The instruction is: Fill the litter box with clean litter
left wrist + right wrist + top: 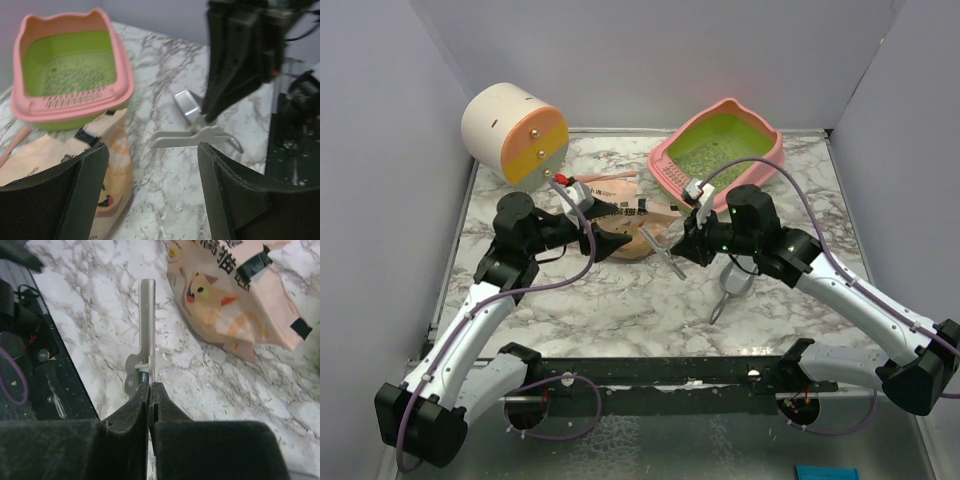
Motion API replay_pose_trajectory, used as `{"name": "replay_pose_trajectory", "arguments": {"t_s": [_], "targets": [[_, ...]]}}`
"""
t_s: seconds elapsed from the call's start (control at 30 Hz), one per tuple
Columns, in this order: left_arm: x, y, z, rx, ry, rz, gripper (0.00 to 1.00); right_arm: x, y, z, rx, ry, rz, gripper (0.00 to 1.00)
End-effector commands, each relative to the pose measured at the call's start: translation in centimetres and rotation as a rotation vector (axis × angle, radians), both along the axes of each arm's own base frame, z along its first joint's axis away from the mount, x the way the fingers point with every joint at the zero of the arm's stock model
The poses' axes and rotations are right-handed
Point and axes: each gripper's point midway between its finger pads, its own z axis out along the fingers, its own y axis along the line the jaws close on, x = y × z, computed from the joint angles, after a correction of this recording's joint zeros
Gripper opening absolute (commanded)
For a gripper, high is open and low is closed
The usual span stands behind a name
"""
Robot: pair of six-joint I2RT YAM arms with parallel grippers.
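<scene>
1. Right gripper [150, 390], fingers pressed together, pinches a metal clip [147, 325] by its middle.
2. Left gripper [152, 170] stands spread, the bag [60, 150] under its left finger.
3. Litter box [75, 102], thinly speckled with litter [75, 75], sits beyond both grippers.

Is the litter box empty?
No, the left wrist view shows a thin scatter of litter lying on the green floor of the litter box.
</scene>
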Motion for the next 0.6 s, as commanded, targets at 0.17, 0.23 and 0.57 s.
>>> {"name": "replay_pose_trajectory", "arguments": {"t_s": [0.17,0.23,0.57], "targets": [[-8.9,-0.6,4.3,-0.093,-0.024,-0.503,0.75,-1.6,1.9,6.4,0.239,-0.079,0.346,0.01],[-8.7,-0.7,4.0,-0.091,-0.006,-0.512,0.74,-2.5,2.2,7.2,0.273,-0.092,0.402,0.01],[-6.1,-1.4,3.6,-0.075,0.064,-0.503,0.65,-3.6,2.1,8.1,0.303,-0.122,0.46,0.01]]}}
